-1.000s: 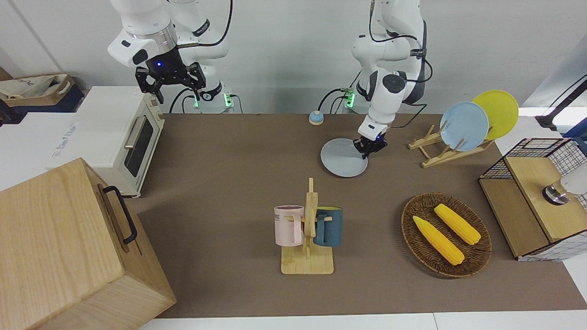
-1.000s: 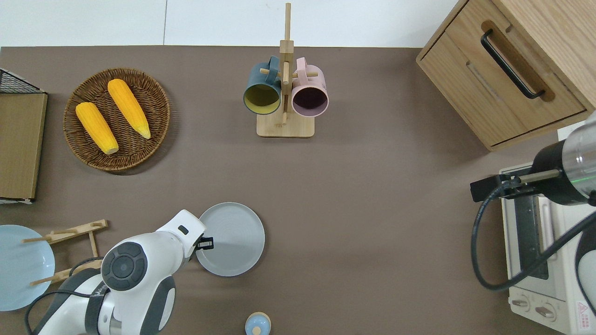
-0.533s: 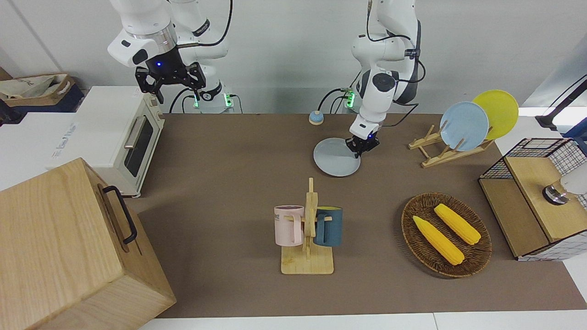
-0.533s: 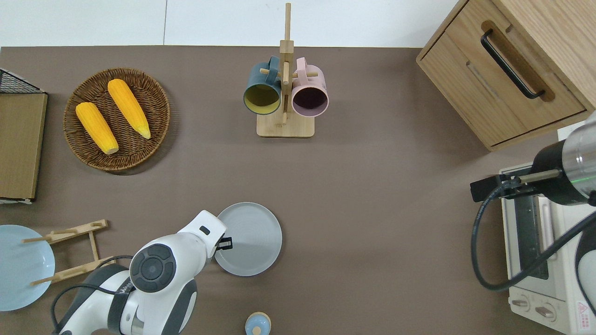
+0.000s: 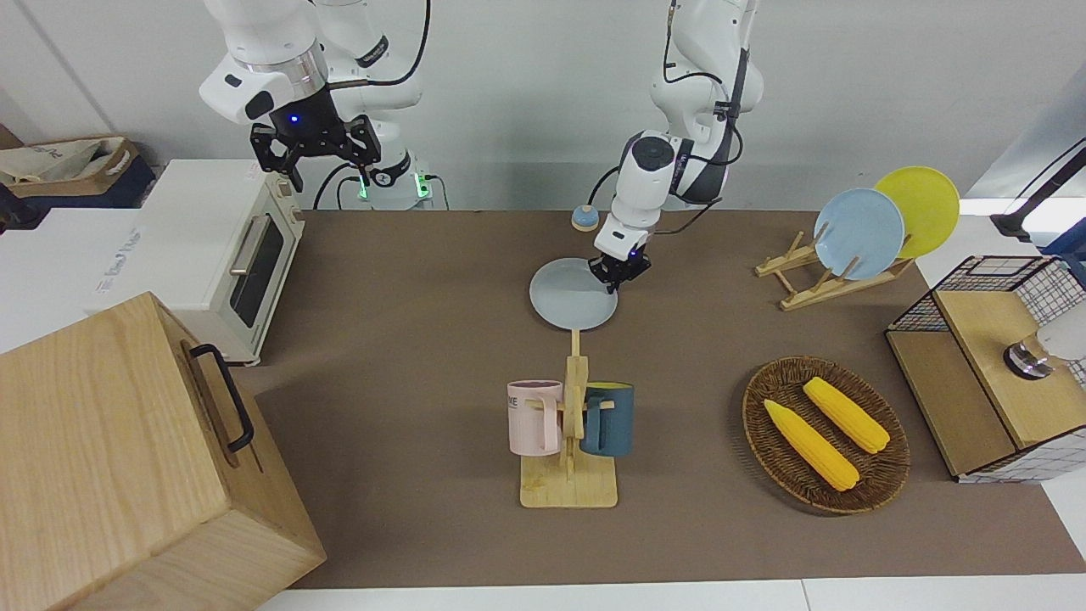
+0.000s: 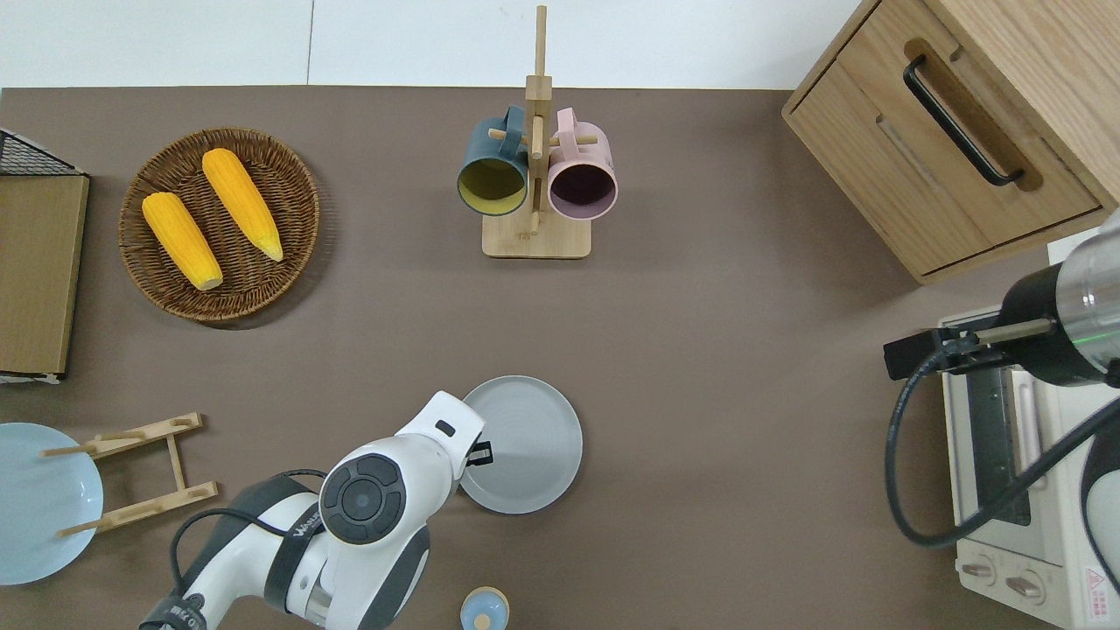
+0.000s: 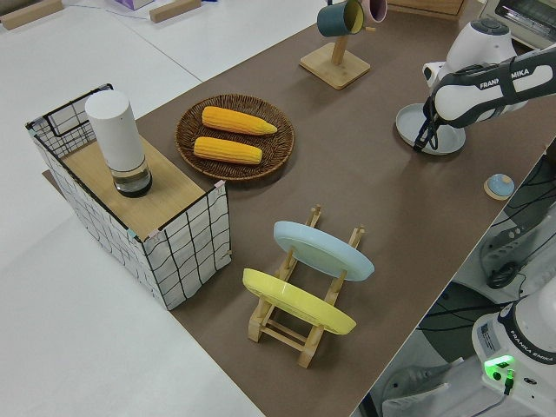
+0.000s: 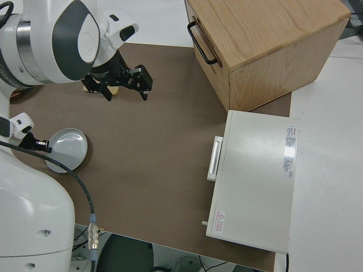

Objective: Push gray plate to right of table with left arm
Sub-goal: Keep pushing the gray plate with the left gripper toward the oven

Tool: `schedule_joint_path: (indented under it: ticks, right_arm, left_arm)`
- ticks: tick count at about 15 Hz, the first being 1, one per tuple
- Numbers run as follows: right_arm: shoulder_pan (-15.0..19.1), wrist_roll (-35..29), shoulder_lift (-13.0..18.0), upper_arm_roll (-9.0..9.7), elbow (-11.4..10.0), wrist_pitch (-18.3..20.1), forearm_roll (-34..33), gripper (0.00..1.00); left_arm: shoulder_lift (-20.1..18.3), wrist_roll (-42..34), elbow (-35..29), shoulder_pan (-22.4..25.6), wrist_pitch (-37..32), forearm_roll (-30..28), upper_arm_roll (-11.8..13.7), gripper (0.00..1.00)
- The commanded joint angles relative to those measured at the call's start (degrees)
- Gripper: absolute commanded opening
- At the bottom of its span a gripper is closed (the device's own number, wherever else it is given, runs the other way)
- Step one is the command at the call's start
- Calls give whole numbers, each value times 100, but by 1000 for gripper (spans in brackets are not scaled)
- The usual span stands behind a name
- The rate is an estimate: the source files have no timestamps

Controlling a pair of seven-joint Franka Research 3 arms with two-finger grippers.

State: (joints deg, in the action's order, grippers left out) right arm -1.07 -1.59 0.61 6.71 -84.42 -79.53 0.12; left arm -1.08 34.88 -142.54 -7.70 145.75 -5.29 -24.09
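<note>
The gray plate point(image 5: 570, 297) lies flat on the brown table point(image 5: 407, 339), nearer to the robots than the mug rack point(image 5: 570, 424). It also shows in the overhead view point(image 6: 529, 442), the left side view point(image 7: 443, 139) and the right side view point(image 8: 69, 148). My left gripper point(image 5: 617, 277) is low at the plate's rim on the side toward the left arm's end of the table, touching it point(image 6: 479, 453). My right gripper point(image 5: 329, 174) is open, empty and parked.
A small blue bell point(image 5: 584, 218) sits close to the robots. A rack with a sky-blue and a yellow plate point(image 5: 857, 233), a wicker basket of corn point(image 5: 825, 434) and a wire shelf point(image 5: 984, 365) stand toward the left arm's end. A toaster oven point(image 5: 229, 255) and a wooden cabinet point(image 5: 127, 458) stand toward the right arm's end.
My left gripper has swept toward the right arm's end of the table, and the gray plate has slid that way with it. The right arm has not moved.
</note>
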Motion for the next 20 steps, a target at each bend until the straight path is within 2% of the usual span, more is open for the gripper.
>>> schedule_joint_path:
  ticks: [1, 7, 12, 20]
  right_arm:
    - [116, 1, 36, 76, 22, 69, 59, 983]
    - [116, -8, 36, 85, 22, 69, 59, 983]
    - [116, -8, 36, 85, 22, 78, 59, 983]
    - [116, 1, 36, 76, 22, 69, 59, 983]
  left_arm:
    - [521, 571, 340, -398, 94, 2, -8, 0]
    - [741, 1133, 683, -820, 76, 11, -8, 0]
    - [1354, 2450, 1271, -1199, 59, 993, -8, 0]
    - [1865, 3409, 2045, -1884, -160, 1328, 0, 0]
